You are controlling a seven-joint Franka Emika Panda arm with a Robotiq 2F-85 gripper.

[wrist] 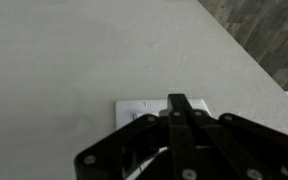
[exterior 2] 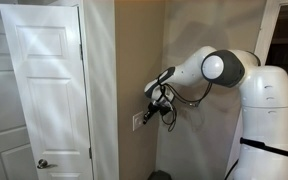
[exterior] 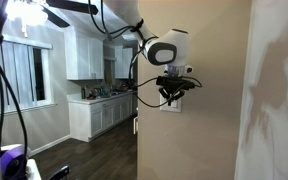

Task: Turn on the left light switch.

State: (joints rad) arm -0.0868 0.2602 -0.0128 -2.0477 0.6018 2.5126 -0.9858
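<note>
A small white wall plate [wrist: 141, 107] sits on the beige wall; it also shows in both exterior views [exterior: 172, 103] [exterior 2: 138, 122]. My black gripper [wrist: 179, 100] is shut, with its joined fingertips pressed against or just in front of the plate's middle. The left light switch [wrist: 134, 117] shows only as a sliver left of the fingers; I cannot tell its position. The right switch is hidden behind the fingers. In the exterior views the gripper [exterior: 170, 93] [exterior 2: 148, 112] points mostly down, tilted a little toward the plate.
The plate is close to the wall's outer corner [exterior: 137, 120]. A white door [exterior 2: 46, 90] stands beyond that corner. White kitchen cabinets [exterior: 99, 112] and dark wood floor [wrist: 264, 30] lie behind. The robot's white base [exterior 2: 269, 125] stands near the wall.
</note>
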